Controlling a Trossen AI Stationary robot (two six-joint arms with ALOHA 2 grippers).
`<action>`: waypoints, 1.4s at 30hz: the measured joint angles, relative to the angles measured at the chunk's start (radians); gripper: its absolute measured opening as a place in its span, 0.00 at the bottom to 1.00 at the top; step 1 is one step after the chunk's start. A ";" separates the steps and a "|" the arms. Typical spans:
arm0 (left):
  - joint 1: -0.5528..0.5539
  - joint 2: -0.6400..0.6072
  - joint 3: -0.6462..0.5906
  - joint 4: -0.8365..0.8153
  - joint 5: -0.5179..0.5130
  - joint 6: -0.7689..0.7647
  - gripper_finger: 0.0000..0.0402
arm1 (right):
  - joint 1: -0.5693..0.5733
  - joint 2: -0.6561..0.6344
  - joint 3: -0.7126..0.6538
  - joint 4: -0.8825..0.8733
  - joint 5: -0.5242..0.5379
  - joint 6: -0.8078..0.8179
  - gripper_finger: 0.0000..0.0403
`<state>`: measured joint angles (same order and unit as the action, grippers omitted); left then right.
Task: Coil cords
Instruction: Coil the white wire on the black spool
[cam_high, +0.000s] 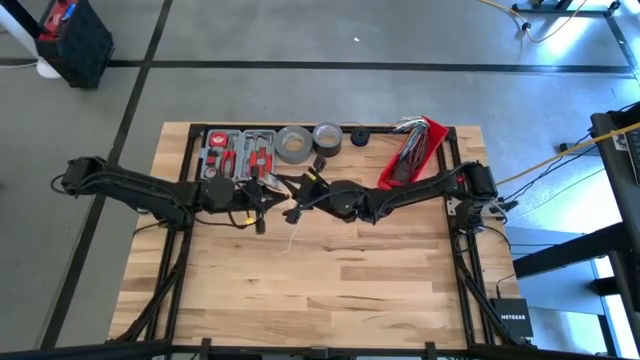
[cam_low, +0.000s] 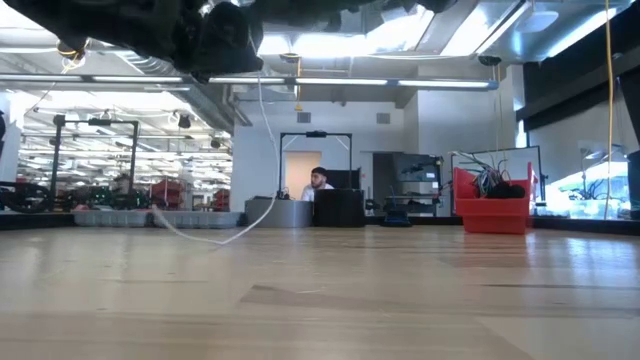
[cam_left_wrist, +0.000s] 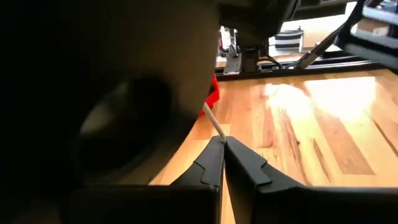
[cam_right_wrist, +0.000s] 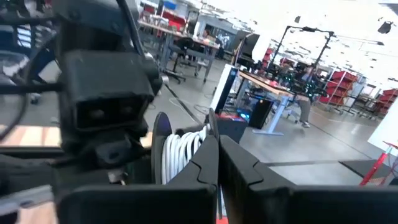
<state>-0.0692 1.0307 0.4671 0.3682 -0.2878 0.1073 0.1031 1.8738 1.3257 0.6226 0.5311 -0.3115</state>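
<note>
The thin white cord (cam_high: 291, 235) hangs from between my two grippers over the middle of the table, and its lower end hangs above the wood (cam_low: 205, 237). My left gripper (cam_high: 263, 200) is shut on the cord (cam_left_wrist: 214, 126). My right gripper (cam_high: 299, 206) faces it closely and is shut. Several wound turns of white cord (cam_right_wrist: 180, 155) sit right at the right gripper's fingertips (cam_right_wrist: 217, 143), beside a dark disc (cam_right_wrist: 159, 140). My left gripper pinches a single strand of the cord (cam_left_wrist: 217, 132) between its two fingertips. The strand runs on from the tips toward the right arm, lifted clear of the table. My right gripper is shut at the wound turns of cord (cam_right_wrist: 194, 149). Its own fingers hide the place of contact, so which part it has does not show. The coil is lifted clear of the table.
At the table's far edge stand a grey tool case (cam_high: 238, 152), two grey tape rolls (cam_high: 294, 143) (cam_high: 327, 136), a small black object (cam_high: 358, 137) and a red bin of wires (cam_high: 412, 150). Bare wood lies toward the near edge (cam_high: 330, 290). A person sits far behind (cam_low: 318, 183).
</note>
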 joint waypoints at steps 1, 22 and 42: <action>0.000 0.003 0.000 0.000 0.000 0.007 0.01 | 0.005 -0.002 0.000 0.009 0.000 -0.002 0.01; 0.017 0.012 -0.001 -0.107 -0.006 0.084 0.01 | 0.159 -0.121 0.000 0.065 0.141 -0.225 0.01; 0.079 -0.088 -0.005 -0.283 -0.065 0.135 0.01 | 0.185 -0.127 0.007 0.021 0.177 -0.297 0.01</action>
<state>0.0101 0.9423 0.4618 0.0849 -0.3527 0.2419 0.2880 1.7469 1.3324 0.6431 0.7078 -0.6086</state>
